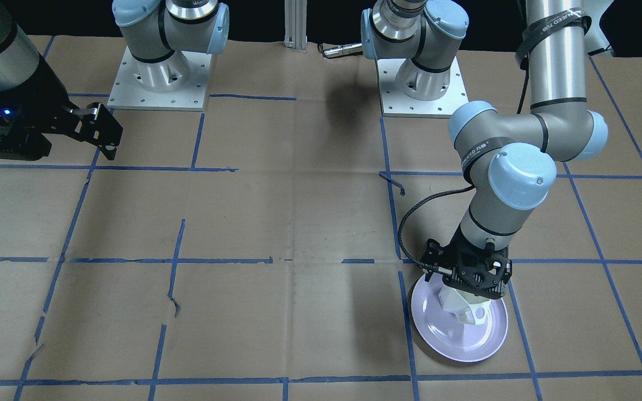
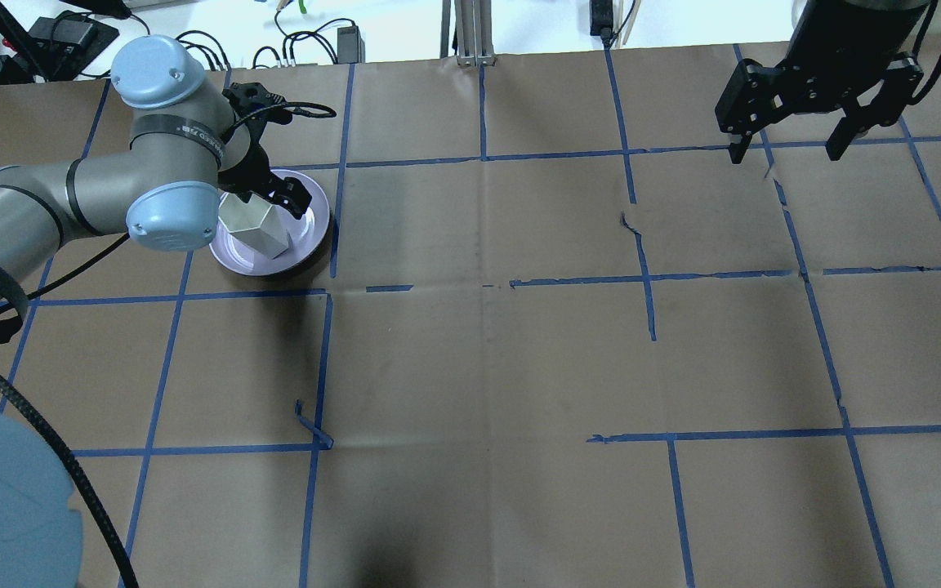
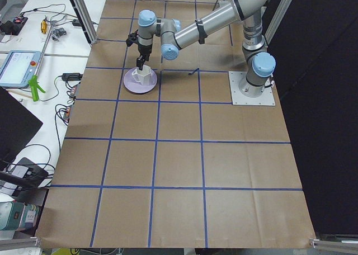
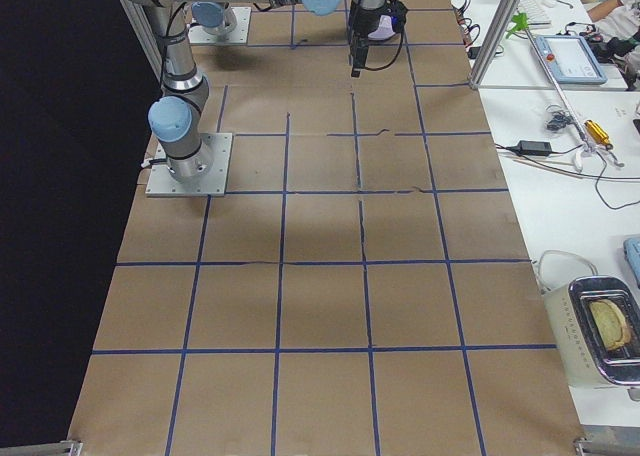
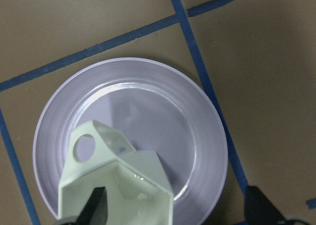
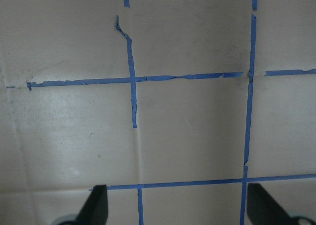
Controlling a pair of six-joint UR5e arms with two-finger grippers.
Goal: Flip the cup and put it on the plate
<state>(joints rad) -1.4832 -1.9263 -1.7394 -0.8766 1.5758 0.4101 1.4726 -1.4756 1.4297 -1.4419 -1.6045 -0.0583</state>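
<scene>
The left gripper [image 5: 177,207] is open: its two fingers stand wide apart, and nothing is gripped between them. The cup [image 5: 123,180] stands on the plate [image 5: 163,101], off-centre, directly below this gripper. It is not centred in the gap. In the left wrist view it lies at the finger on that view's left [image 5: 96,205], and that fingertip overlaps the cup's outline. Whether they touch cannot be told. The other finger [image 5: 259,205] is well apart from the cup.

The cup's long axis appears roughly vertical, with the mouth apparently upward; a slight tilt cannot be ruled out. The angular handle [image 5: 91,146] points away from the finger gap.

Judgement: the placement looks made, and the next move is a straight vertical withdrawal. The fingertips already appear to be above the cup's rim.

The plate lies just beside a blue tape line [image 5: 197,47] on the paper-covered table [image 5: 266,87]. The right gripper [image 2: 787,153] is open, holds nothing, and hangs well apart at the opposite side.
</scene>
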